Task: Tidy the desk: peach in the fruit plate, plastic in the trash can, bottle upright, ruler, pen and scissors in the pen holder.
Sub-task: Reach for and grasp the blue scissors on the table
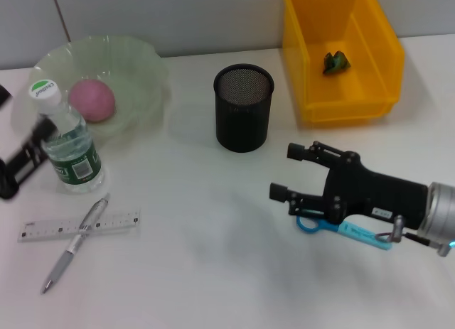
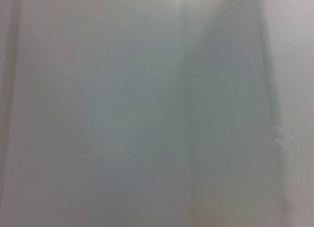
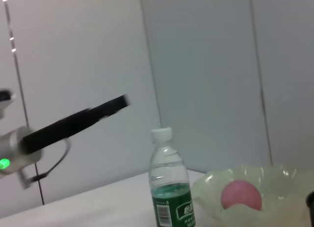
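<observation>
A clear bottle with a white cap and green label stands upright at the left. My left gripper is open just left of it, apart from it in the right wrist view. A pink peach lies in the pale green fruit plate. Green plastic lies in the yellow trash bin. My right gripper is open and empty, hovering over blue scissors. The black mesh pen holder stands mid-table. A ruler and a pen lie crossed at the front left.
The right wrist view shows the bottle, the plate and the peach against a grey wall. The left wrist view shows only a blank pale surface. White tabletop lies between the pen and the scissors.
</observation>
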Robot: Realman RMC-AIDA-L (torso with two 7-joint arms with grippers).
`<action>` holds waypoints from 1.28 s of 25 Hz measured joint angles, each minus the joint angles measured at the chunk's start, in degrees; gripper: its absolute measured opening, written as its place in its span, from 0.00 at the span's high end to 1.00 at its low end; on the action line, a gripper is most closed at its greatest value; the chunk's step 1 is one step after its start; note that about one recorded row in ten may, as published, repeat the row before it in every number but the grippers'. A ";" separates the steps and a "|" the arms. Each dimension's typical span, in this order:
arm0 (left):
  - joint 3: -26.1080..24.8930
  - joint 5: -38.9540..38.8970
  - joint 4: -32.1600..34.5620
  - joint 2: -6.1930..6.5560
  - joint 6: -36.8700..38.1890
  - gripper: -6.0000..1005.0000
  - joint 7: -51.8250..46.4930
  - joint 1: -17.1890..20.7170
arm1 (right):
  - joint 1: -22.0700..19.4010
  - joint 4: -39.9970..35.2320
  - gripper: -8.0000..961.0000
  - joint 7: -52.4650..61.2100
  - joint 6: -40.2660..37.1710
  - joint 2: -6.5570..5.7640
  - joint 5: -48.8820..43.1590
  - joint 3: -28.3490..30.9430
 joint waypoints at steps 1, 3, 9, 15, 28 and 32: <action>0.69 4.12 1.90 0.76 2.69 0.24 -1.28 1.56 | -0.31 -1.35 0.21 2.19 0.00 -0.14 -0.54 -0.03; 0.69 4.12 1.90 0.76 2.69 0.24 -1.28 1.56 | -1.29 -6.63 0.21 8.99 0.06 -0.30 -3.64 0.07; 1.14 25.14 3.74 2.53 8.48 0.25 -5.36 1.24 | -3.10 -39.78 0.22 54.89 1.27 0.36 -31.32 -0.62; 0.75 28.18 4.06 2.14 7.39 0.25 -7.28 0.24 | 2.20 -58.00 0.22 83.57 -8.29 0.08 -53.05 -2.40; 0.50 28.37 3.88 1.92 5.53 0.25 -7.00 0.07 | 11.46 -65.43 0.23 83.20 -21.19 0.20 -69.71 -15.55; 0.47 28.37 3.90 1.92 5.22 0.25 -7.18 -0.18 | 11.56 -65.99 0.24 83.73 -18.98 0.43 -73.92 -22.25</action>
